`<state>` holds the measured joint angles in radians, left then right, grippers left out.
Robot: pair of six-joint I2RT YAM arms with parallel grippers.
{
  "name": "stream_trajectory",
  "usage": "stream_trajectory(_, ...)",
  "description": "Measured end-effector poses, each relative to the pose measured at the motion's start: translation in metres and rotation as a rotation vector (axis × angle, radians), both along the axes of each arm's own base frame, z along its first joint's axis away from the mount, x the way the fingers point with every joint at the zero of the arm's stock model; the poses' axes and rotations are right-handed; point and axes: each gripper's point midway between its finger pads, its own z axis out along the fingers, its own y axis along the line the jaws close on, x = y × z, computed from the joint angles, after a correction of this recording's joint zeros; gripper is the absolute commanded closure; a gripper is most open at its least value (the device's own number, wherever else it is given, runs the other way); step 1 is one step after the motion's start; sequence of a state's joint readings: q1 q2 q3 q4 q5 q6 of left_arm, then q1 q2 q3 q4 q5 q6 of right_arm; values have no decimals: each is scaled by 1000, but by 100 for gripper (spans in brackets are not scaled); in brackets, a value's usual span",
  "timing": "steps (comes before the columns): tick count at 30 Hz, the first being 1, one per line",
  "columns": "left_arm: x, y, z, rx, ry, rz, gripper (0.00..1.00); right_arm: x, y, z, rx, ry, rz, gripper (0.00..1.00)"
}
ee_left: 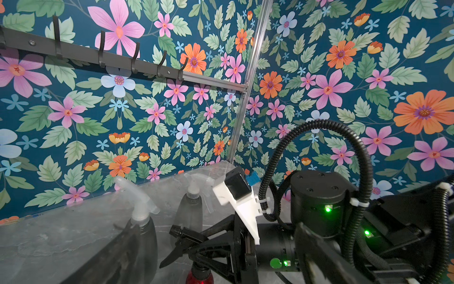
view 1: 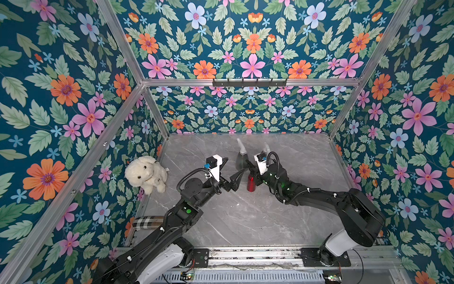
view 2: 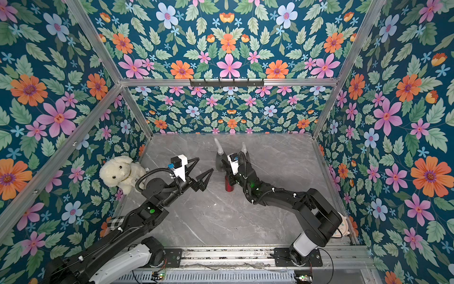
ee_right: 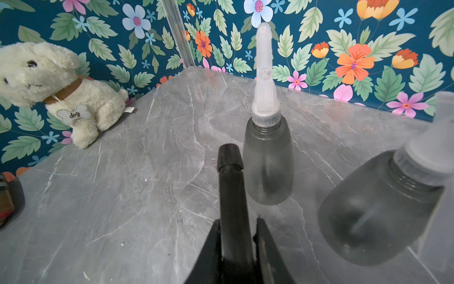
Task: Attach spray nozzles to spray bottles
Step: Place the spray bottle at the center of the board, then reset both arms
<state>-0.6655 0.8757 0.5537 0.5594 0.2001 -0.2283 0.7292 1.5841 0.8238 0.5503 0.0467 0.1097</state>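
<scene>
Gripping the black spray nozzle (ee_right: 231, 186), the right pincer (ee_right: 237, 220) is clenched on its body. The nozzle sits on the neck of the red metal bottle (view 1: 251, 184), which stands upright at the middle of the counter (view 1: 245, 221). Whether it is screwed tight cannot be told. Just left of that bottle the left pincer (view 2: 207, 178) hangs released, jaws spread wide and holding nothing. On the far side, the left grey bottle (ee_right: 267, 159) and the right grey bottle (ee_right: 373, 209) stand side by side, each capped with a whitish nozzle (ee_right: 264, 73). A cream plush dog (view 1: 146, 173) sits by the left wall.
</scene>
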Motion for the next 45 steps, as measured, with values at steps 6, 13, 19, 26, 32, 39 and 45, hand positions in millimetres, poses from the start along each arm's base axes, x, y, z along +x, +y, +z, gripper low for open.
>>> stream_trajectory(6,1,1,-1,0,2,7,0,-1,2,7,-1,-21,3,67)
stream_trajectory(13,0,3,3,-8,-7,14,0,-4,4,12,-6,-36,11,57)
stream_trajectory(19,-1,5,4,-9,-7,20,0,-8,2,30,2,-69,10,49)
stream_trajectory(26,0,7,7,-11,-11,32,0,-13,-6,96,77,-181,-10,38)
stream_trajectory(32,28,24,9,2,19,214,0,-7,-54,142,139,-222,-139,23)
stream_trajectory(39,102,104,-25,67,149,698,0,7,-134,150,156,-178,-428,0)
stream_trajectory(45,145,171,-78,206,250,995,0,19,-179,127,78,-126,-652,1)
